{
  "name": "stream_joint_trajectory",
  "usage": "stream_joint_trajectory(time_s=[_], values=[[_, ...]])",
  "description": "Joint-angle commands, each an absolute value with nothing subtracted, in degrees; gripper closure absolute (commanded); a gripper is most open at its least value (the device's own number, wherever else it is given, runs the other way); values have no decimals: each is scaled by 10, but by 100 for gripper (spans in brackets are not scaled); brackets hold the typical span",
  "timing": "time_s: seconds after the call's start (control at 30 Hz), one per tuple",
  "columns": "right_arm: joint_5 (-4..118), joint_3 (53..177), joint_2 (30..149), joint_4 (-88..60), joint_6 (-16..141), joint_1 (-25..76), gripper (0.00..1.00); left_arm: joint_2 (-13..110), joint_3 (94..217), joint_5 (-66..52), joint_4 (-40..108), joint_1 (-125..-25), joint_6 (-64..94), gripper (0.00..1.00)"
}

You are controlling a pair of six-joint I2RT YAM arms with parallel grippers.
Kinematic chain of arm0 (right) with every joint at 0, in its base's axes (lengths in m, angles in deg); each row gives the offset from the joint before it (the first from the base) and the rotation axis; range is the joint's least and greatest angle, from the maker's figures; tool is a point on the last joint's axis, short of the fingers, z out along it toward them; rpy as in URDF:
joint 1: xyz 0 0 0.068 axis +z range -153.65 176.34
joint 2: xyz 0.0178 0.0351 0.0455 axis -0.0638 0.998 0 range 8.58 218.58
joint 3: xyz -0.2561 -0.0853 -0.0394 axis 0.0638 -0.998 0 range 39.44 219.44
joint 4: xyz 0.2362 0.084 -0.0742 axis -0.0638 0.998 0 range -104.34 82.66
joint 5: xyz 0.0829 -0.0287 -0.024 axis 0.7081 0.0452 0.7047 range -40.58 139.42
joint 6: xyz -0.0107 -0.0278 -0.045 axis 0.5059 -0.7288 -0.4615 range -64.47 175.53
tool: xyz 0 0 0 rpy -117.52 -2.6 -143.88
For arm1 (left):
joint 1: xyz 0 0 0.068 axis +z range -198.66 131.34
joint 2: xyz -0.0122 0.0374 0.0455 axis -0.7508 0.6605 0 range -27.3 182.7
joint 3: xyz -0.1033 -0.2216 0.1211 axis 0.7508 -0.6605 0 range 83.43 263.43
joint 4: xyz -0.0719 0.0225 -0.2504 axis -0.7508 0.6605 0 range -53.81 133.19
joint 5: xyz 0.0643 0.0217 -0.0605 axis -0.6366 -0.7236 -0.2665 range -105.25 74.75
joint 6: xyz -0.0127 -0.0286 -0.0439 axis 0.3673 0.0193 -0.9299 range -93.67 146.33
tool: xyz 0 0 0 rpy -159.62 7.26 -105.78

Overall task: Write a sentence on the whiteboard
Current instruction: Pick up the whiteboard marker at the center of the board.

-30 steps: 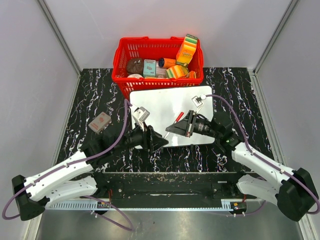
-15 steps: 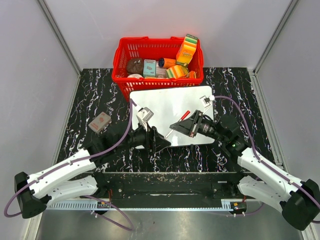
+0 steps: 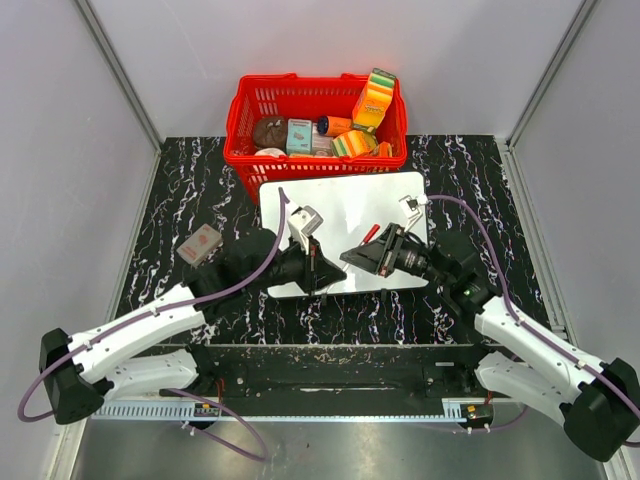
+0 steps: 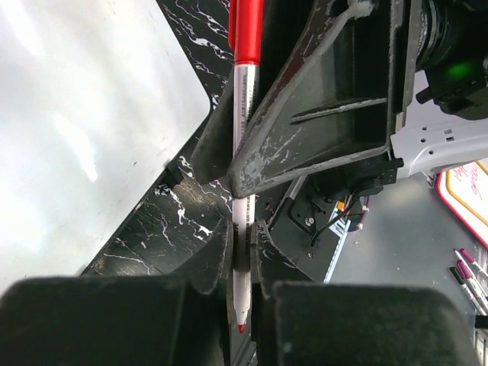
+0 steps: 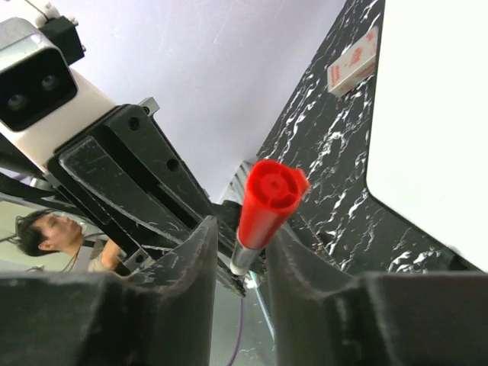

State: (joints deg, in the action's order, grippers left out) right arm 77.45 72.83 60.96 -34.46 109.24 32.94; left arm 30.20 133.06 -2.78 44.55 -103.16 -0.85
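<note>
Black marbled table (image 3: pixel 480 180) w/ red basket (image 3: pixel 245 110) at far edge. The whiteboard (image 3: pixel 350 205) lies flat in ctr, its far edge just beside the basket. Left gripper (image 3: pixel 322 272) & right gripper (image 3: pixel 352 257) meet over the board's near edge, both at one red marker (image 3: pixel 370 232): left clenched on the white barrel nr the nib, right opening at the cap end. Small box (image 3: pixel 198 244) lies on the table to the left, apart from the board.
</note>
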Motion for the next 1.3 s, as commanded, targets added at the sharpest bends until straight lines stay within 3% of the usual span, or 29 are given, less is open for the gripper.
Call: stream_joint_trajectory(time_s=[0.0, 0.1, 0.3, 0.57, 0.77, 0.8, 0.87, 1.13, 1.27], values=[[773, 730, 586, -349, 1068, 334, 34, 298, 1359, -15, 444, -1033, 6, 100], [778, 732, 571, -334, 1055, 334, 11, 284, 1360, -4, 462, -1033, 19, 100], [846, 754, 574, -314, 1024, 334, 8, 264, 1370, 28, 503, -1033, 53, 100], [913, 752, 590, -335, 1034, 334, 38, 264, 1374, 74, 505, -1033, 66, 100], [922, 745, 595, -367, 1053, 334, 51, 275, 1375, 86, 506, -1034, 64, 100], [921, 744, 596, -367, 1053, 334, 60, 275, 1375, 87, 506, -1034, 66, 100], [923, 739, 598, -374, 1057, 334, 68, 275, 1375, 79, 509, -1033, 66, 100], [952, 734, 611, -379, 1054, 333, 71, 270, 1374, 62, 516, -1033, 68, 100], [953, 734, 612, -377, 1049, 334, 90, 275, 1374, 61, 516, -1033, 67, 100]])
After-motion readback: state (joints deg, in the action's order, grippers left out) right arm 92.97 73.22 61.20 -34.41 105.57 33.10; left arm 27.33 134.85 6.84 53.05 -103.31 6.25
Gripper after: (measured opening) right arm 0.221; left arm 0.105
